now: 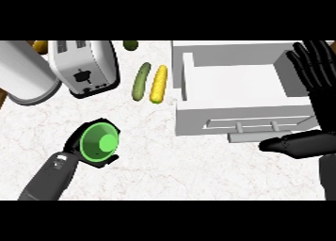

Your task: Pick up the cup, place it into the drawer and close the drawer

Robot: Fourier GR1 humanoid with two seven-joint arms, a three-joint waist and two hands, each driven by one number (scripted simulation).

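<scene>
My left hand (76, 140) sits at the lower left of the head view, its black fingers curled round the bright green plastic cup (100, 142). The cup's mouth is tipped toward the camera, so I look straight into it. I cannot tell whether its base touches the pale marbled bench (198, 174) or hangs just above it.

From the cup, the open white drawer (233, 80) lies at about 2 o'clock, well apart. Its front panel and bar handle (257, 126) face me.

My right hand (324, 103) stands at the right edge with fingers straight and pointing up, holding nothing. Its thumb reaches left across the drawer's front right corner, and its fingers overlap the drawer's right wall.

Other things crowd the far side:
- At 12 o'clock from the cup stands a silver 2-slot toaster (84, 66).
- A tall white cylinder (21, 70) is just beside the toaster at 9 o'clock.
- At 1 o'clock from the cup lie a long green cucumber (142, 81) and a yellow corn cob (158, 84). They are side by side, with the corn just beside the drawer's left wall.
- A small dark green thing (131, 45) peeks in at the top edge, too cropped to name.
</scene>
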